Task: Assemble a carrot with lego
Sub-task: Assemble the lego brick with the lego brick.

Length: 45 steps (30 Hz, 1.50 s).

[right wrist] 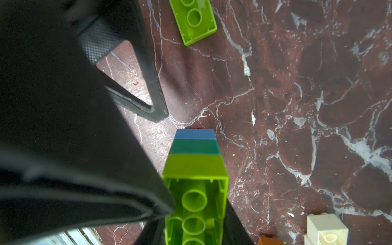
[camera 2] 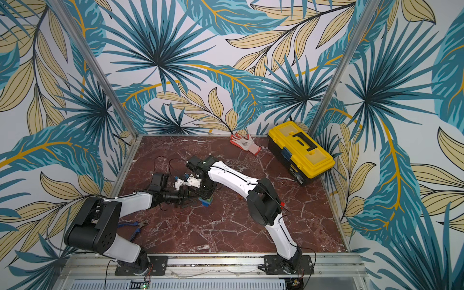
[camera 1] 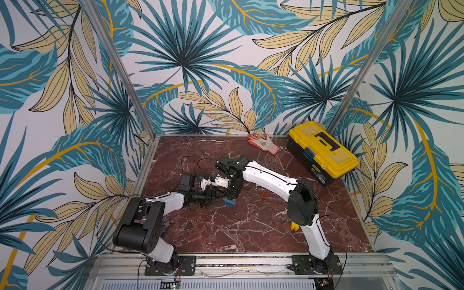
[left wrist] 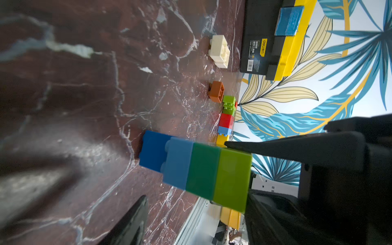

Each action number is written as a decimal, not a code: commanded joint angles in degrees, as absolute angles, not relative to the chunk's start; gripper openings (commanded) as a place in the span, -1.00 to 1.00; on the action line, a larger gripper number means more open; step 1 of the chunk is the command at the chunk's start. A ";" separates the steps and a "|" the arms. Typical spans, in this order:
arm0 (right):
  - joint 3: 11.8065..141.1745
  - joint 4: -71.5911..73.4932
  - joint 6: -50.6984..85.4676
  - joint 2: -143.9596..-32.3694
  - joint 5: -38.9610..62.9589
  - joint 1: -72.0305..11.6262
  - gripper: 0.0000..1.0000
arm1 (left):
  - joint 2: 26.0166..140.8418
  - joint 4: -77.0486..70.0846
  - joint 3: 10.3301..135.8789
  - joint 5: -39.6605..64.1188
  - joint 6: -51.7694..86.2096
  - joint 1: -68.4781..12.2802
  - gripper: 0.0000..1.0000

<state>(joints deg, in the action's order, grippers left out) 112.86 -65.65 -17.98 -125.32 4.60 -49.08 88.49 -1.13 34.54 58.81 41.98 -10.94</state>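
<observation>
- Stack of dark blue, light blue, dark green and lime studded plastic bricks [left wrist: 197,169] is held upright above red marble desk [camera 1: 251,226].
- Right end effector [right wrist: 201,212] clamps lime top brick [right wrist: 195,165].
- Left end effector [camera 1: 219,200] sits part-open beside the stack's base, not touching.

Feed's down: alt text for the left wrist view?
A four-brick lego stack, dark blue up to lime green, hangs above the marble table, its lime top pinched by the right gripper. Loose bricks and a yellow toolbox lie beyond.
</observation>
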 commanded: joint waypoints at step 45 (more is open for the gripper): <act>102.39 -52.95 -12.70 -114.67 2.84 -48.69 0.72 | 73.43 22.25 41.11 47.46 36.26 -4.02 0.99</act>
